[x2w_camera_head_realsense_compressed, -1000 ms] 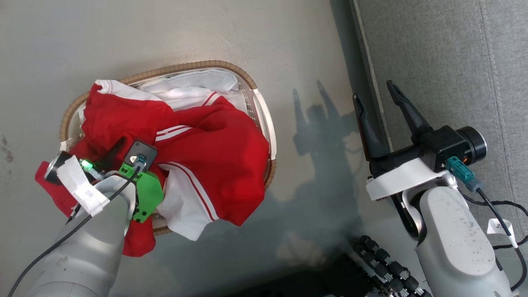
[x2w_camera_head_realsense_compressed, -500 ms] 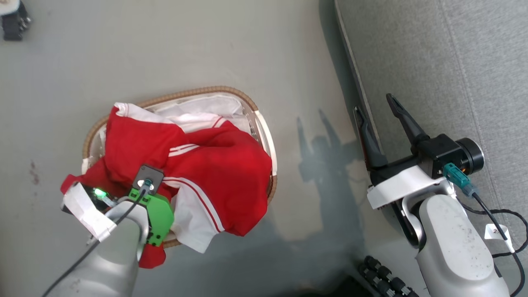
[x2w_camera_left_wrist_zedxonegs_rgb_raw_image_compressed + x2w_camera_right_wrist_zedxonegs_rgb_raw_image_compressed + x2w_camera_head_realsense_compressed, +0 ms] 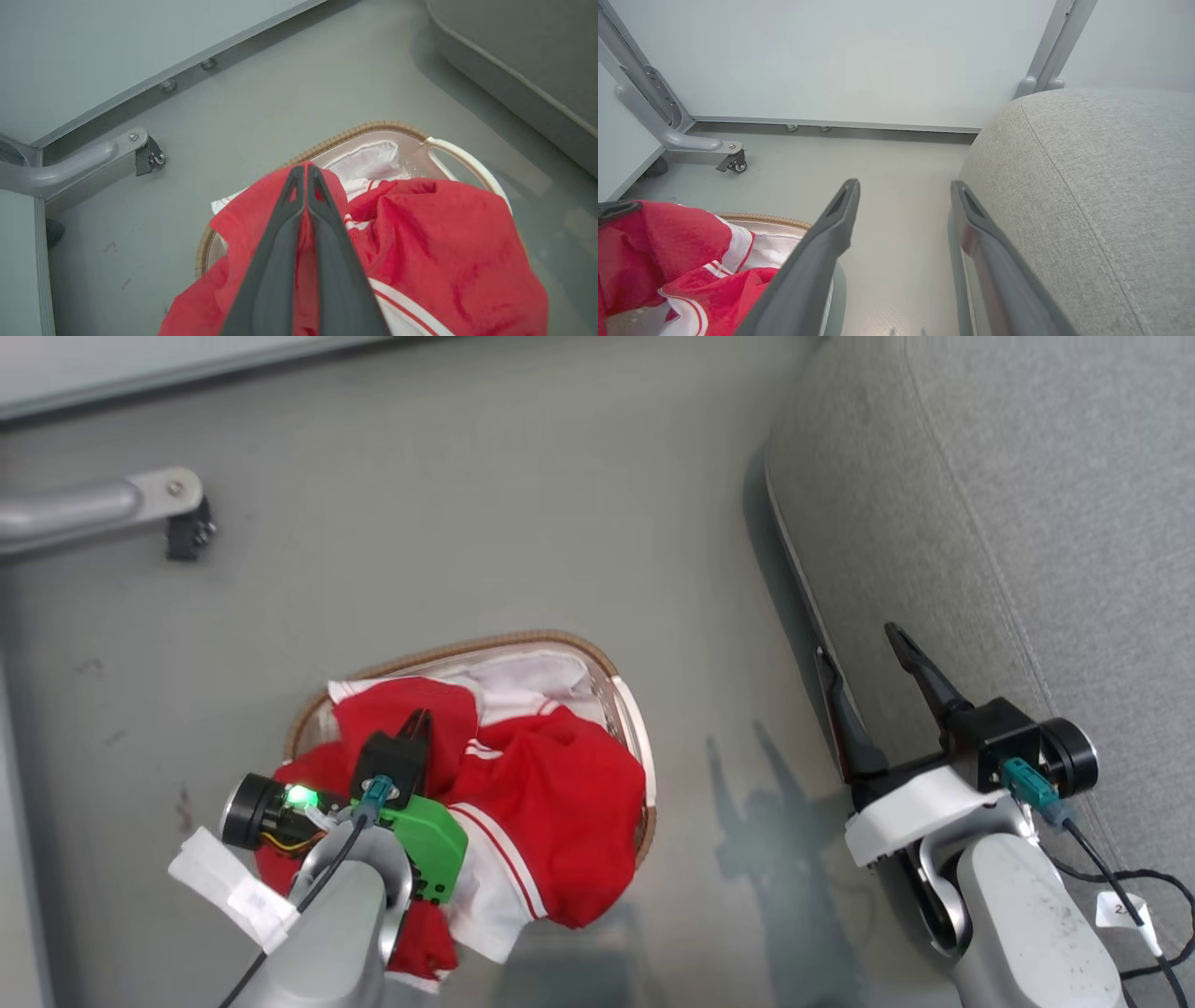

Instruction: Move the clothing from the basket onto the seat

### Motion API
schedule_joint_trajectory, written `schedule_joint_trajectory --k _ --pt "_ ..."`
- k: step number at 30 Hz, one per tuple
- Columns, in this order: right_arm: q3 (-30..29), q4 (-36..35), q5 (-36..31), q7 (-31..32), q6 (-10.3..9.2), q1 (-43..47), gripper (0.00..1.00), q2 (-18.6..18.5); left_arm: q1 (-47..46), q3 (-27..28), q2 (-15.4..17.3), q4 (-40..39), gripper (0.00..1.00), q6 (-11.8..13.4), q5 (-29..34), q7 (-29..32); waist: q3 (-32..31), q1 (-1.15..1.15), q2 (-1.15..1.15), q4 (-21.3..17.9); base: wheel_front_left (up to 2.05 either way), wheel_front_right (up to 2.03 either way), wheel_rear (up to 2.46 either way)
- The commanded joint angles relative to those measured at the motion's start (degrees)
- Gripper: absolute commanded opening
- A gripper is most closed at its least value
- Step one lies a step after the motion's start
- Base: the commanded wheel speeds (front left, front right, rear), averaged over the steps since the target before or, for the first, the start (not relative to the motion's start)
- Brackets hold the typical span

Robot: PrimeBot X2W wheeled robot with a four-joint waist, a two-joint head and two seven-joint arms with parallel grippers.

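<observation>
The clothing (image 3: pixel 551 803) is a heap of red fabric with white striped parts, spilling over the near rim of the basket (image 3: pixel 485 642). My left gripper (image 3: pixel 420 717) stands over the heap's left side, shut on a raised fold of it. In the left wrist view the closed fingers (image 3: pixel 322 242) pinch red clothing (image 3: pixel 444 228) above the basket (image 3: pixel 373 126). My right gripper (image 3: pixel 856 642) hangs open and holds nothing, against the edge of the grey seat (image 3: pixel 1027 476). The right wrist view shows my right gripper (image 3: pixel 904 184) between the seat (image 3: pixel 1087 163) and the clothing (image 3: pixel 654 242).
A white liner (image 3: pixel 541 674) lies inside the basket at its far side. A grey metal frame leg with a caster (image 3: pixel 177 513) stands on the floor at the far left, below a pale wall panel (image 3: pixel 878 56). Grey floor separates the basket and the seat.
The head camera has tilted, shifting the whole picture. My left gripper has shut on the red clothing and drawn a fold upward. The right gripper has stayed open beside the seat.
</observation>
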Motion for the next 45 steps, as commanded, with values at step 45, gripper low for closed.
schedule_joint_trajectory --k 45 --pt "30.62 2.31 11.70 -0.12 -0.06 -2.78 1.00 -0.28 6.76 -6.50 -1.29 -40.00 0.00 2.10 -12.78 -0.15 -21.61 0.00 0.00 7.62 0.00 0.00 0.00"
